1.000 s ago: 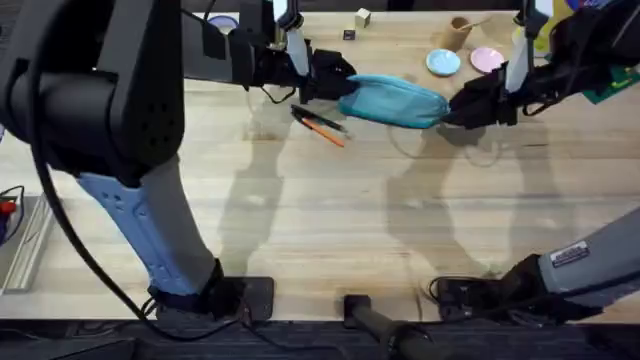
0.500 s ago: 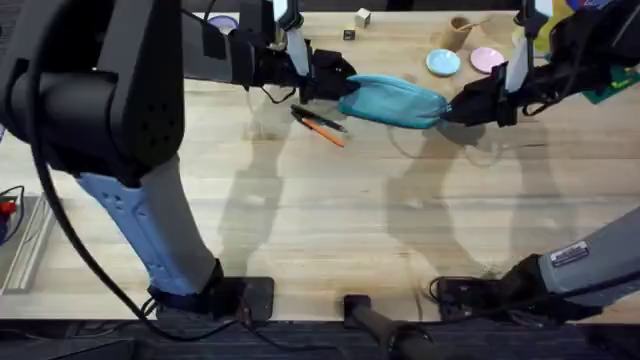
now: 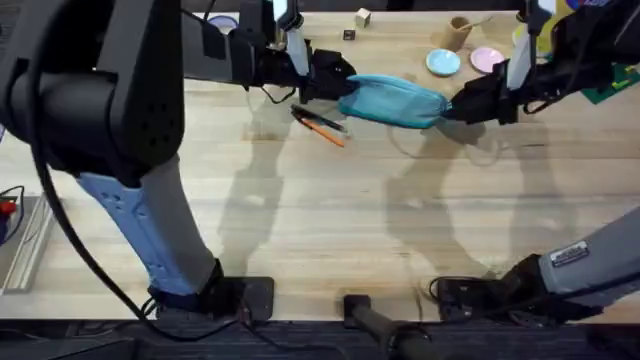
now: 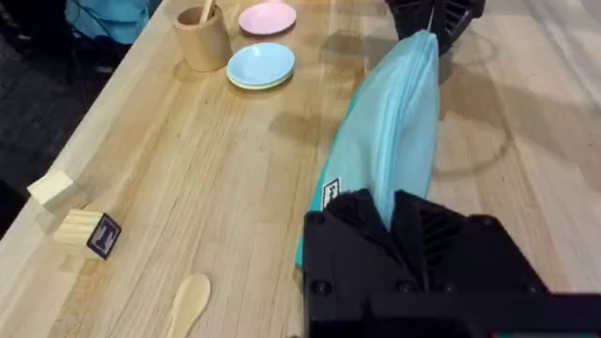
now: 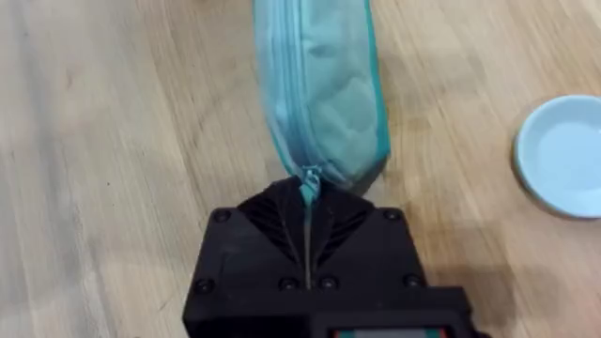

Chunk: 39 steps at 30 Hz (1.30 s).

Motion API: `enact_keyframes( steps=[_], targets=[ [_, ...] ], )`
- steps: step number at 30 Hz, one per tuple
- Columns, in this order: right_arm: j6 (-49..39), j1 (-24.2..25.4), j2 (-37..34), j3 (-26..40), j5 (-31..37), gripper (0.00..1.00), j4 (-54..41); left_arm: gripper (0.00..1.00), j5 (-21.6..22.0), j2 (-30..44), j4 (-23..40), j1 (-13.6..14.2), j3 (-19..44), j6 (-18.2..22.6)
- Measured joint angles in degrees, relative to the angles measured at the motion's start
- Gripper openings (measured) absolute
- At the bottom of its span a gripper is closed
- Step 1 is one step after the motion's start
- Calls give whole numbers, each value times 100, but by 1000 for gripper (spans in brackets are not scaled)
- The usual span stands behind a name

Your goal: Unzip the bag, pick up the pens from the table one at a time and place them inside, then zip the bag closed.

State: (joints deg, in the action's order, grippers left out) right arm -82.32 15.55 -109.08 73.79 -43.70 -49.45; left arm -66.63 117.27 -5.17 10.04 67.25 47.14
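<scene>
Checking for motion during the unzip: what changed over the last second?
The right gripper closed its fingers on the zipper pull at the bag's end, staying in place. The left gripper still clamps the other end; the pens stay on the table.

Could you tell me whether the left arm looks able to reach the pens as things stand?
Probably not yet: the left claw is shut on the end of the bag. The pens lie uncovered on the table just beside it, so once it lets go the way looks free.
</scene>
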Motion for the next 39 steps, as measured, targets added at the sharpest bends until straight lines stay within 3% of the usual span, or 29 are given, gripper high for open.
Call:
enact_keyframes(
  steps=[19,29,39],
  targets=[
    [0,-17,370,818,44,31,-703,42,-4,0,-2,0,0,0],
    [0,-45,370,860,46,31,-833,42,-9,0,0,6,2,0],
    [0,-523,372,913,394,31,-710,42,-6,0,2,33,0,0]
  ],
)
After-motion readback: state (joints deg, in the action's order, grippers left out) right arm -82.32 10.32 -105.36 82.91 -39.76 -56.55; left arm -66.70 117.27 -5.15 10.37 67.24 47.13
